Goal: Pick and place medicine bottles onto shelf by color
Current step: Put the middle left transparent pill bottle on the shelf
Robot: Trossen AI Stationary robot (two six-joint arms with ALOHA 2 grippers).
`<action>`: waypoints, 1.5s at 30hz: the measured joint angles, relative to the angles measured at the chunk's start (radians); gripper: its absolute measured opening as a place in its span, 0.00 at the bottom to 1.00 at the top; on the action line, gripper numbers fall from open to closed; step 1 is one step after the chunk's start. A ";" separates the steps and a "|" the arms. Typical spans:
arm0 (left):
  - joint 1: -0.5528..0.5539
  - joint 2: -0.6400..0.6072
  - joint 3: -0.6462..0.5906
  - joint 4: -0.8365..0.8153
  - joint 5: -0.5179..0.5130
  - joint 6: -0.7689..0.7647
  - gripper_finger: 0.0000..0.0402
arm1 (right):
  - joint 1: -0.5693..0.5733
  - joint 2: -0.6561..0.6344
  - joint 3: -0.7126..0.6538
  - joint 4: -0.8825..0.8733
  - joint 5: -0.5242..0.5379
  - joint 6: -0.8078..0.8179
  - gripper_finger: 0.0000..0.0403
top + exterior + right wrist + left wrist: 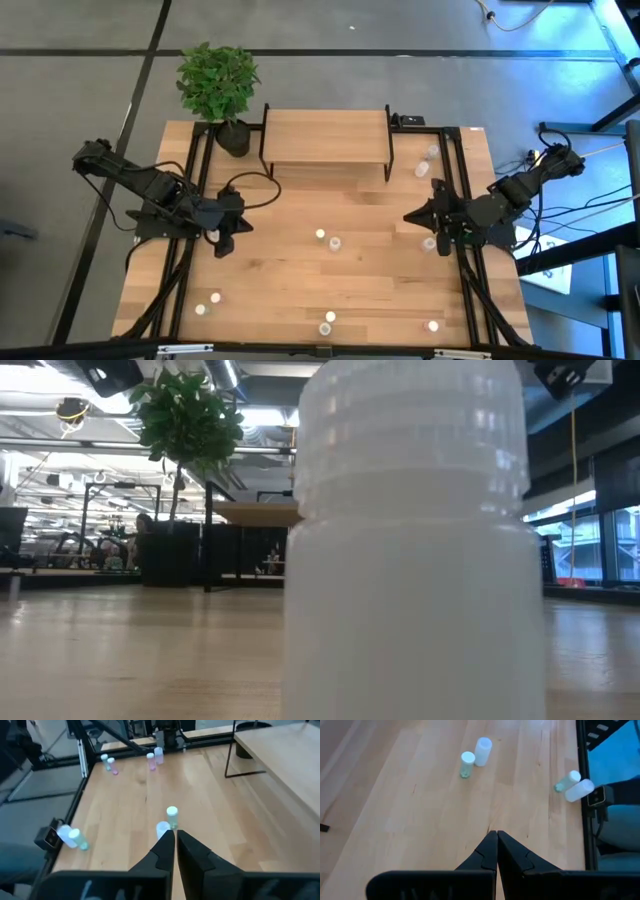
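Note:
The shelf [325, 140] stands at the table's far middle, and its board bears nothing. Small whitish medicine bottles stand scattered on the table. One pair [327, 240] is at the centre, another [426, 161] is by the shelf's right end, and others [207, 303] are along the near edge. One bottle [415, 540] fills the low view. My left gripper [496, 834] hovers shut over the table's left part [240, 222]. My right gripper [175, 834] hovers shut over the right part [412, 216], pointing at the centre pair [167, 820].
A potted plant [218, 85] stands at the far left corner beside the shelf. Black rails [470, 200] run along both table sides. A small camera box [47, 837] sits at the near edge next to two bottles [72, 838]. Bare wood lies between the bottle groups.

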 joint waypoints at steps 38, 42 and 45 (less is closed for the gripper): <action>-0.038 0.212 0.001 0.377 -0.126 0.156 0.00 | 0.000 -0.002 0.000 0.004 0.001 -0.027 0.06; -0.009 0.278 0.001 0.416 -0.140 0.209 0.00 | 0.000 -0.002 0.000 0.004 0.001 -0.027 0.06; 0.004 0.308 0.001 0.417 -0.156 0.209 0.00 | 0.000 -0.002 0.000 0.004 0.001 -0.027 0.06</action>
